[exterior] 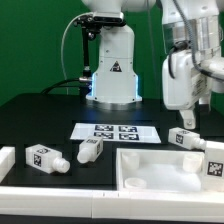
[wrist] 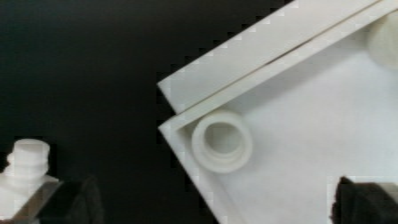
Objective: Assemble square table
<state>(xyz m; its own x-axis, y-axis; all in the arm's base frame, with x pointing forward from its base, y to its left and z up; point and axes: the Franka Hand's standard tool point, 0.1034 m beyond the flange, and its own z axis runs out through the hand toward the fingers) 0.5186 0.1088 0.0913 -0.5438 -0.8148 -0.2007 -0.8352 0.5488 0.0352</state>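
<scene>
The square table's white top lies flat at the front right, rim up, with a round socket in its near corner. Three tagged legs lie on the black table: one at the exterior view's left, one beside the top, one behind it. Another tagged leg sits at the top's right edge. My gripper hangs above the top's right rear, open and holding nothing. In the wrist view its dark fingertips straddle the top's corner, gripper, and one leg's peg end shows.
The marker board lies flat behind the top, in front of the robot base. A long white border rail runs along the front edge, with a white block at the far left.
</scene>
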